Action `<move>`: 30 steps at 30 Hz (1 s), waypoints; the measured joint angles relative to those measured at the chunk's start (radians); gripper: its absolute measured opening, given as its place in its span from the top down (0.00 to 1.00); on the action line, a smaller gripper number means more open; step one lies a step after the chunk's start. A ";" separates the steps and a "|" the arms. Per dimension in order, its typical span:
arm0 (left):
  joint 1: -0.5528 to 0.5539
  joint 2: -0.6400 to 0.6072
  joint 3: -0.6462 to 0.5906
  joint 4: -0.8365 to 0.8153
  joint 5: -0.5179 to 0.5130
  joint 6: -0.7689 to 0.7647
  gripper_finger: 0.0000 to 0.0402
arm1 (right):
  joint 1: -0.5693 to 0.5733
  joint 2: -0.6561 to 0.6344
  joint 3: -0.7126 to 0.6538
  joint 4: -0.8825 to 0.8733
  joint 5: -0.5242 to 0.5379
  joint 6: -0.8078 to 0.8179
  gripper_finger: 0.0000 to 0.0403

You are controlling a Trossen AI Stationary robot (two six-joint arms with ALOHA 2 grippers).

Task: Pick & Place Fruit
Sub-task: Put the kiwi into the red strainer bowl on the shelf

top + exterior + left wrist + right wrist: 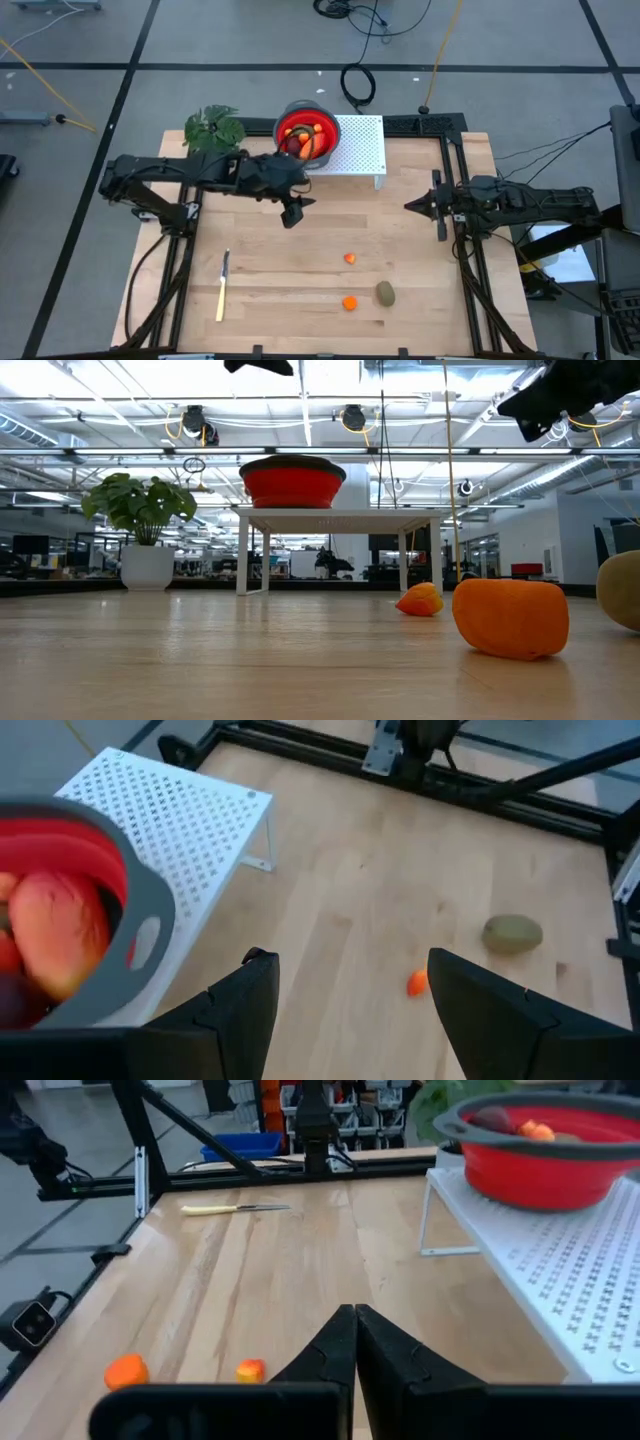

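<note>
Progress: you had most fruit in the red bowl (305, 137) on the white rack (360, 148) | left on bench (300, 300): two small orange pieces (350, 258), one olive oval (385, 293), long axis roughly fore-aft | left tool (292, 213) spread, empty, beside bowl | right tool (412, 205) pressed together, waiting at the bench's right edge.

Several fruit pieces (306, 140) lay piled in the red bowl (327, 124), one large and red-orange. On the table remained an olive-brown oval (385, 293), an orange piece (350, 303) near it, and a smaller orange piece (350, 258) farther back.
</note>
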 joint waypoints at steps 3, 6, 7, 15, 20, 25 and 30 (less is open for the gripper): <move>-0.028 -0.046 -0.064 0.053 -0.008 -0.001 0.36 | 0.000 0.020 0.000 0.001 -0.001 0.008 0.99; -0.053 -0.108 -0.150 0.113 -0.017 -0.016 0.36 | 0.000 0.057 0.000 0.044 -0.036 0.007 0.99; -0.062 -0.130 -0.180 0.138 -0.024 -0.020 0.36 | 0.000 0.073 0.000 0.062 -0.057 0.007 0.99; -0.131 -0.308 -0.423 0.269 -0.110 -0.069 0.36 | 0.007 0.263 0.000 0.255 -0.104 0.017 0.99; -0.186 -0.429 -0.558 0.305 -0.144 -0.105 0.36 | 0.062 0.393 0.002 0.357 -0.104 0.025 0.99; -0.239 -0.563 -0.669 0.314 -0.199 -0.134 0.36 | 0.135 0.511 0.046 0.385 -0.092 0.044 0.99; -0.280 -0.681 -0.759 0.321 -0.228 -0.134 0.36 | 0.202 0.628 0.141 0.375 -0.044 0.039 0.99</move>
